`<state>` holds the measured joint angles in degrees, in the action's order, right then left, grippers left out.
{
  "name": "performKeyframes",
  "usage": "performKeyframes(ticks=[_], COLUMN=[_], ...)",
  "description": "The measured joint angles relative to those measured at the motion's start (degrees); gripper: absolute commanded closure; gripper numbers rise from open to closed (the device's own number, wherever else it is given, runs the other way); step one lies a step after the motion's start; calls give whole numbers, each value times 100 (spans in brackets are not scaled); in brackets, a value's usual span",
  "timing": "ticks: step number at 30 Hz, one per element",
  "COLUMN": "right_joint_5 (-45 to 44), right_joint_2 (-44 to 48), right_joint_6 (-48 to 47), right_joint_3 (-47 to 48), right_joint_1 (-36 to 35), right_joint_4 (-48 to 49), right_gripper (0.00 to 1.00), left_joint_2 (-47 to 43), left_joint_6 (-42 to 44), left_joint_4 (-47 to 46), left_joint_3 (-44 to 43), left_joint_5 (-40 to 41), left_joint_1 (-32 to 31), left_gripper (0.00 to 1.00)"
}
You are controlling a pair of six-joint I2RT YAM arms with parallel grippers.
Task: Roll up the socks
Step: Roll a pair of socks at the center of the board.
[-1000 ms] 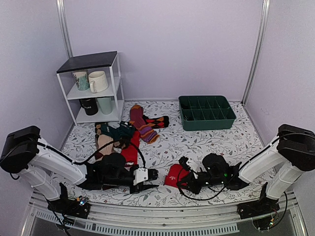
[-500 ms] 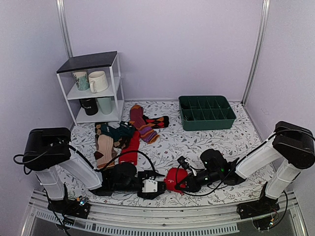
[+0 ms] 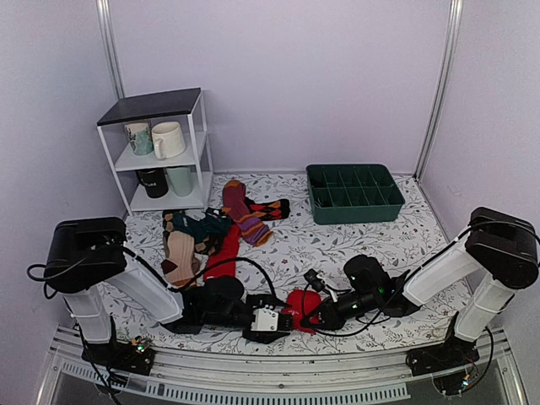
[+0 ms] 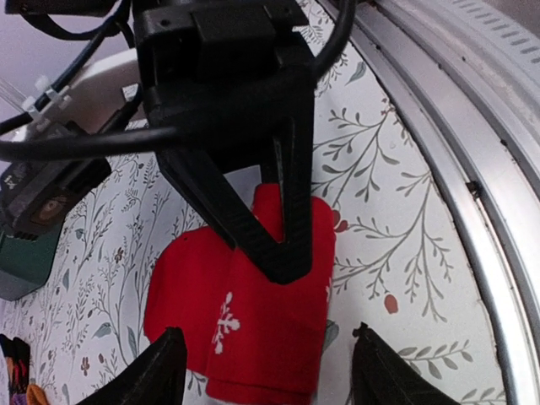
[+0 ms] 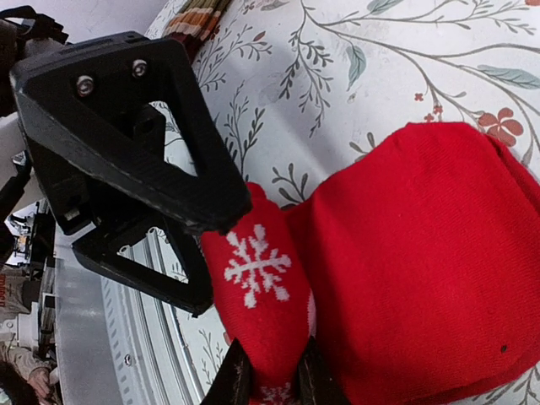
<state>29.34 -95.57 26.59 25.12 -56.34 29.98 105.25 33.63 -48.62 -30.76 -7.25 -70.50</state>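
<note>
The red socks lie folded into a small bundle near the table's front edge, with white snowflakes on the knit. In the right wrist view my right gripper is shut on a snowflake fold of the red bundle. In the top view it sits at the bundle's right side. My left gripper is at the bundle's left side. In the left wrist view it is open, its fingertips straddling the red bundle without touching. The right gripper's black fingers press on the bundle there.
A long red sock lies by a pile of other socks. A maroon striped sock lies behind. A green divided tray stands back right, a white shelf with mugs back left. The metal rail runs close by.
My left arm has swung right along the front edge until its open gripper faces the red bundle. The right gripper has shifted slightly left, still holding the bundle.
</note>
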Motion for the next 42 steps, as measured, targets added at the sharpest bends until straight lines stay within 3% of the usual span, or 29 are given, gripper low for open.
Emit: performKeyframes(ticks=[7, 11, 15, 16, 17, 22, 24, 27, 31, 35, 38, 42], right_joint_5=[44, 61, 107, 118, 129, 144, 90, -238, -833, -1504, -2041, -2614], right_joint_2=[-22, -24, -35, -39, -42, -44, -2, 251, 1056, 1910, 2026, 1746], right_joint_6=[0, 0, 0, 0, 0, 20, 11, -101, -433, -994, -1790, -2848], right_joint_3=[0, 2, -2, -2, -2, -7, -22, -120, -669, -1729, -2326, -2072], right_joint_1=[20, 24, 26, 31, 37, 50, 46, 13, -20, -101, -566, -1145], right_joint_4=[7, 7, 4, 7, 4, 9, -4, -85, -109, 850, 1716, 1961], right_gripper=[93, 93, 93, 93, 93, 86, 73, 63, 59, 48, 48, 47], left_joint_2=[175, 306, 348, 343, 334, 258, 223, 190, 149, 205, 304, 452], left_joint_6=[-42, -111, -131, -144, -157, -280, -426, -787, -1255, -1665, -1875, -2026], left_joint_4=[369, 566, 758, 769, 782, 1008, 1217, 1550, 2059, 2559, 2743, 2846], left_joint_3=[-201, -437, -542, -542, -542, -592, -675, -822, -1027, -1292, -1440, -1587], left_joint_5=[0, 17, -28, -48, -66, -177, -334, -640, -1003, -1473, -1744, -2002], left_joint_1=[0, 2, 9, 11, 15, 52, 122, 238, 361, 540, 640, 706], left_gripper=[40, 70, 87, 98, 100, 100, 100, 100, 100, 100, 100, 100])
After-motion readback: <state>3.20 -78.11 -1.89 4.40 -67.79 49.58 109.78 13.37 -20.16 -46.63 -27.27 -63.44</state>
